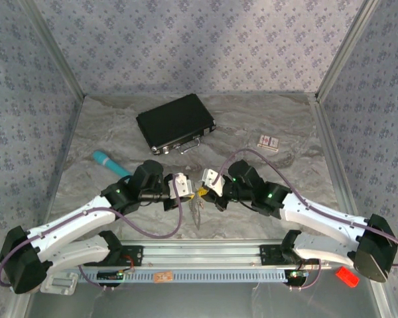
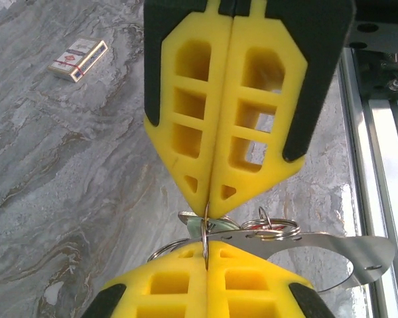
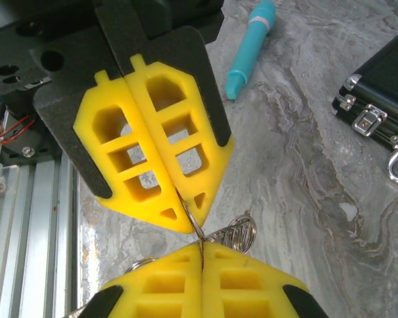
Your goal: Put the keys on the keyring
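Left end effector point(image 1: 185, 186): yellow pads pressed together, clamped on the thin grey wire keyring point(image 2: 205, 228). Right end effector point(image 1: 211, 181): same, pads together, pinching that keyring from the opposite side. The tips sit nose to nose, almost touching, over the near middle of the grey marbled table point(image 1: 272, 218).

Left wrist view: left end effector point(image 2: 207, 246) at the bottom, right end effector point(image 2: 206, 199) at the top, with the wire running straight from one pad seam to the other. Right wrist view: right end effector point(image 3: 202, 246) at the bottom, left end effector point(image 3: 186, 218) at the top, keyring point(image 3: 194, 225) between them.

The small silvery metal keys point(image 2: 358, 255) are bunched with little split rings just beside the pads, on the rail side. From above, the keys point(image 1: 198, 211) dangle under the joined tips. They hang clear of the table. Cannot tell if they are threaded on the keyring.

Farther out:
- The teal pen-like stick point(image 1: 109, 163) lies beyond the left arm.
- The flat black case with silver latches point(image 1: 176, 122) lies shut at the far centre.
- The small printed card box point(image 1: 268, 142) lies far right.
- The aluminium rail point(image 1: 205, 255) runs along the near edge.
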You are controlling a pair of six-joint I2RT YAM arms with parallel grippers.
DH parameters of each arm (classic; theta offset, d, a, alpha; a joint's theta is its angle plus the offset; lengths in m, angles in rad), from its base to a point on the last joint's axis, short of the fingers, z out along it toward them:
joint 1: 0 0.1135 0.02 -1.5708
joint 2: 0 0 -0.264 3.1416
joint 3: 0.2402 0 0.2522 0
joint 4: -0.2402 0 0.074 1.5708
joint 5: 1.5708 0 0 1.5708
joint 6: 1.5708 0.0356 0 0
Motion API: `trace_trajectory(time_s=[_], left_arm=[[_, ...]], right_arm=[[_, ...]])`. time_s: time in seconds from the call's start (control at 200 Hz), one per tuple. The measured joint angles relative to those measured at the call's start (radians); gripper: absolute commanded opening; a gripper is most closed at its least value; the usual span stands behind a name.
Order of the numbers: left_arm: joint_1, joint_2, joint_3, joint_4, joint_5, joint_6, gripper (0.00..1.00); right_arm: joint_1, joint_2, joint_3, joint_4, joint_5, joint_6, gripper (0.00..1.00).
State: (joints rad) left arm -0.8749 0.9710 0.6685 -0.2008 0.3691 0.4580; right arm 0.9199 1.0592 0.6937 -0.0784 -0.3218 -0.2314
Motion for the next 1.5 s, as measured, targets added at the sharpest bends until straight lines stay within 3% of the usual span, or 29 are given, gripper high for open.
trace_trajectory(time_s=[0.62, 1.004, 1.209, 1.499], left_arm=[[-0.036, -0.055, -0.06, 0.076, -0.079, 0.097, 0.0], [-0.036, -0.079, -0.149, 0.24, -0.074, -0.062, 0.0], [-0.039, -0.082, -0.192, 0.335, -0.053, -0.154, 0.0], [-0.043, -0.094, -0.2, 0.409, -0.034, -0.21, 0.0]], right_arm=[[-0.034, 0.037, 0.016, -0.015, -0.072, 0.053, 0.0], [-0.042, 0.032, 0.018, -0.029, -0.068, 0.037, 0.06], [-0.05, 0.032, 0.023, -0.055, -0.051, 0.022, 0.22], [-0.056, -0.005, 0.024, -0.1, -0.031, -0.003, 0.27]])
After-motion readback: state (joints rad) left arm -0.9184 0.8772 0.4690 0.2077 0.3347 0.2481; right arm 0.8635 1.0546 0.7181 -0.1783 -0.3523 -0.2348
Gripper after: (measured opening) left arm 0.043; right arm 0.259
